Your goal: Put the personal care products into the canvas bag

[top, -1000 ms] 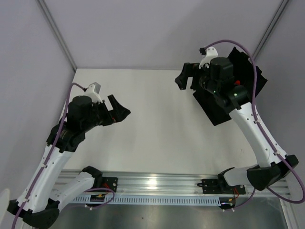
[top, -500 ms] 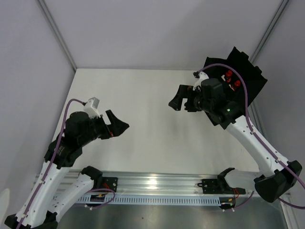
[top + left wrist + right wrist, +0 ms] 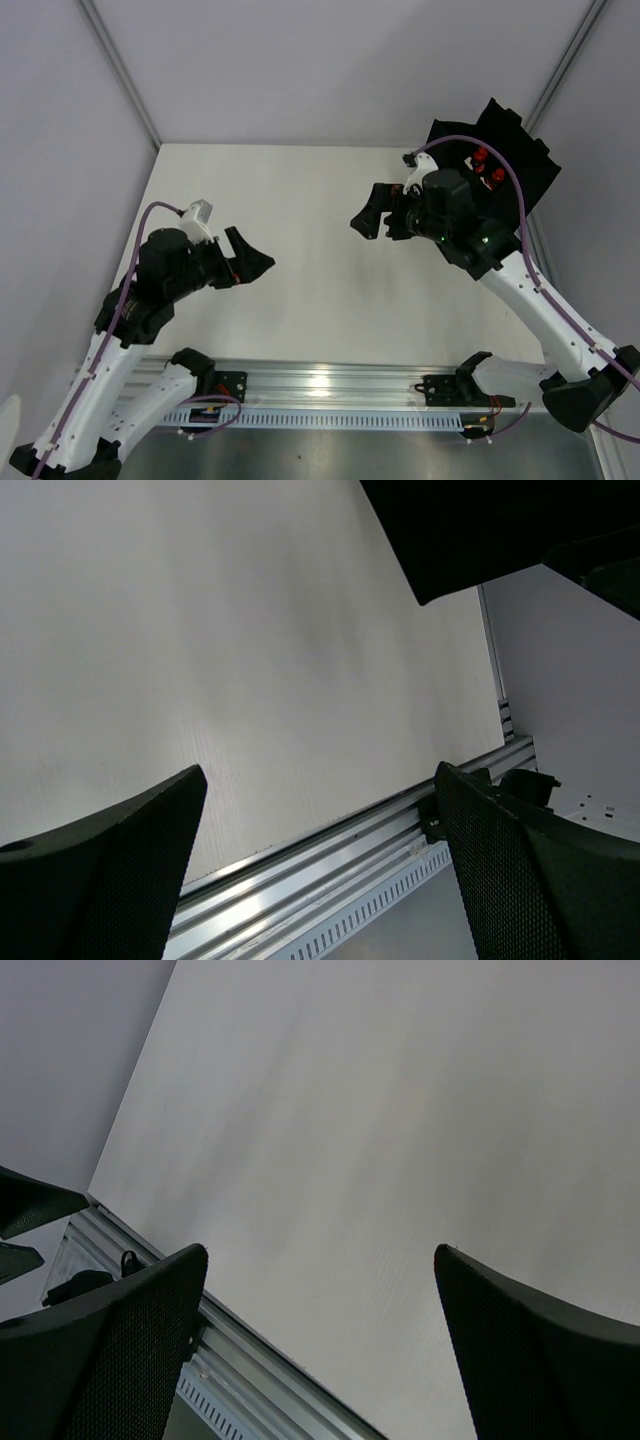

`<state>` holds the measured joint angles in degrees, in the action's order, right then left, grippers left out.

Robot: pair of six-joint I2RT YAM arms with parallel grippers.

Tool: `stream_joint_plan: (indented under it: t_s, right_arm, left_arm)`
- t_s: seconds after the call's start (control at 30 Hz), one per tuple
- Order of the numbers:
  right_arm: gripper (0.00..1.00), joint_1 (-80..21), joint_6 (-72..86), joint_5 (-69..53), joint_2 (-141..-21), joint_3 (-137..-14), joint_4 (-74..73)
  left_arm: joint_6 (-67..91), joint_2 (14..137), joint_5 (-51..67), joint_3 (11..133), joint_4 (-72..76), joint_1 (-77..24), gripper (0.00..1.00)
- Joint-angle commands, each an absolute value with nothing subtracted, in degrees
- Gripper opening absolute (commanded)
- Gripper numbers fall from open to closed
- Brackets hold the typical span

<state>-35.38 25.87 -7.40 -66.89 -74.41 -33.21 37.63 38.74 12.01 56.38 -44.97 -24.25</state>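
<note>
The black canvas bag (image 3: 520,165) stands at the table's far right corner, partly behind my right arm. Red bottle tops (image 3: 487,166) show inside its opening; the other personal care products are hidden or out of view. My right gripper (image 3: 368,216) is open and empty, held above the table left of the bag. My left gripper (image 3: 250,255) is open and empty above the table's left part. In the left wrist view the jaws (image 3: 320,860) stand wide apart over the bare table, with the dark bag (image 3: 480,530) at the top right. The right wrist view shows open jaws (image 3: 320,1340) over bare table.
The white table (image 3: 310,250) is bounded by grey walls at the back and sides. A metal rail (image 3: 330,385) runs along the near edge, also seen in the left wrist view (image 3: 330,880) and the right wrist view (image 3: 240,1360).
My right arm has drawn away from the bag, leftward and toward the table's middle, uncovering red bottle tops inside it. My left arm dipped a little and came back.
</note>
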Motion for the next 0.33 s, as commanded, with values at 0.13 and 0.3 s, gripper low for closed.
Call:
stream_joint_plan:
  t_s: [0.13, 0.3]
  right_arm:
    - [1.0, -35.5, 24.5, -6.8, -66.1, -77.1, -33.6]
    - [1.0, -35.6, 25.0, -6.4, -66.2, -76.9, -33.4]
  left_arm:
    - [39.1, 38.9, 13.8, 58.3, -42.8, -24.5, 0.99]
    - [39.1, 38.8, 13.9, 57.8, -42.9, -24.5, 0.99]
